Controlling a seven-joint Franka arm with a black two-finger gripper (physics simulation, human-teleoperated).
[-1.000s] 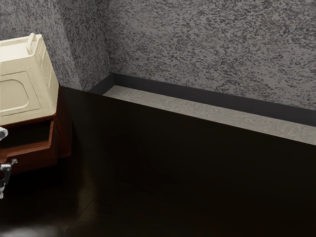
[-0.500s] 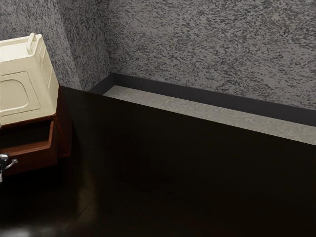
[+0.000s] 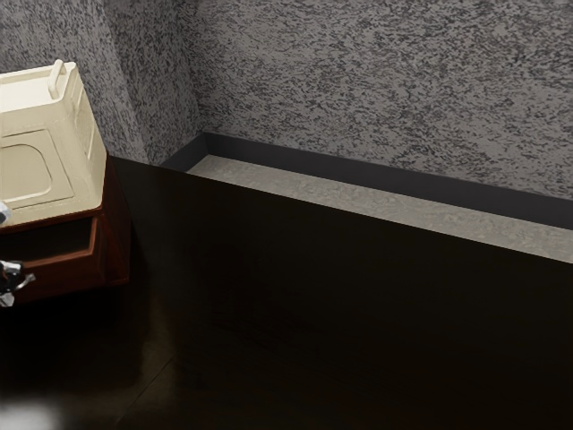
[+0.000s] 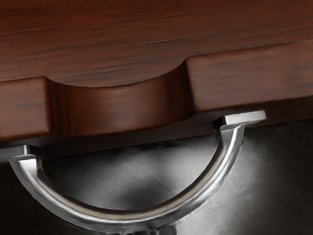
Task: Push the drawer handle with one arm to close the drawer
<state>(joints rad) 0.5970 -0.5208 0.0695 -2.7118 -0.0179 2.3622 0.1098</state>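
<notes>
Drawer (image 3: 64, 276), brown wood: partly open, at the exterior view's left, in its cabinet (image 3: 116, 237). It stands out less than in the earlier frames; its front has slid inward, and a dark opening remains behind the front board.
Handle (image 4: 117, 220), silver arch: fixed by two feet to the drawer front, curving outward below a scooped notch.
Hand (image 3: 11, 276): partly seen at the exterior view's left edge, at the handle, nearer the cabinet than before; whether wide or narrow, cannot tell.
Case (image 3: 82, 184), cream: on top of the cabinet, unchanged.
Desk (image 3: 358, 313), black: cabinet near its far edge. That edge slopes from behind the cabinet down to the exterior view's right. Open room: desktop beside the cabinet toward that side, and in front of the drawer.
Wall (image 3: 376, 90), mottled grey: beyond the far edge, past a strip of floor (image 3: 358, 193).
</notes>
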